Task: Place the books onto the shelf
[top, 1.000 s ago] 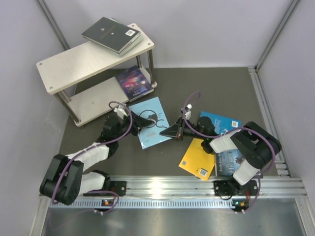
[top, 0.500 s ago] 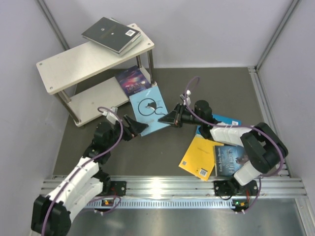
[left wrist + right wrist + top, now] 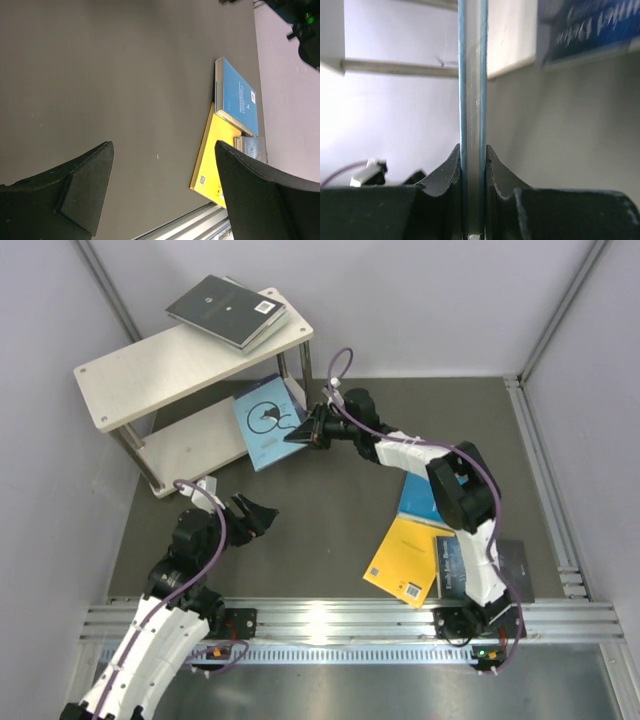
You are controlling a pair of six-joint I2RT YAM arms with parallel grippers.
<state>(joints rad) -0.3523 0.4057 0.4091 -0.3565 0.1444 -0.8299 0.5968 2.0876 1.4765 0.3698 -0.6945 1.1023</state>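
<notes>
The dark table mat [image 3: 330,510] carries the whole work area, with the shelf [image 3: 150,365] standing at its far left corner. Status of the task, judged from this layout: partly complete. Two books are stacked on the right end of the top board, the dark green book [image 3: 225,308] uppermost and a paler one under it. In the right wrist view, a dark book with pale lettering [image 3: 590,25] appears to lie on the lower board. Three books remain on the mat near my right arm's base, overlapping one another: the bright blue book [image 3: 420,502], the yellow book [image 3: 400,560] and the dark blue book [image 3: 462,565]. The light blue book [image 3: 268,418] is in transfer. My right gripper [image 3: 298,430] is clamped on its right edge, pinching the cover and pages between both fingers, and holds it tilted at the right end of the shelf, over the lower board. Whether it touches the board I cannot tell. My left gripper [image 3: 250,515] is released, jaws spread wide and empty, raised over bare mat, well apart from every book.
</notes>
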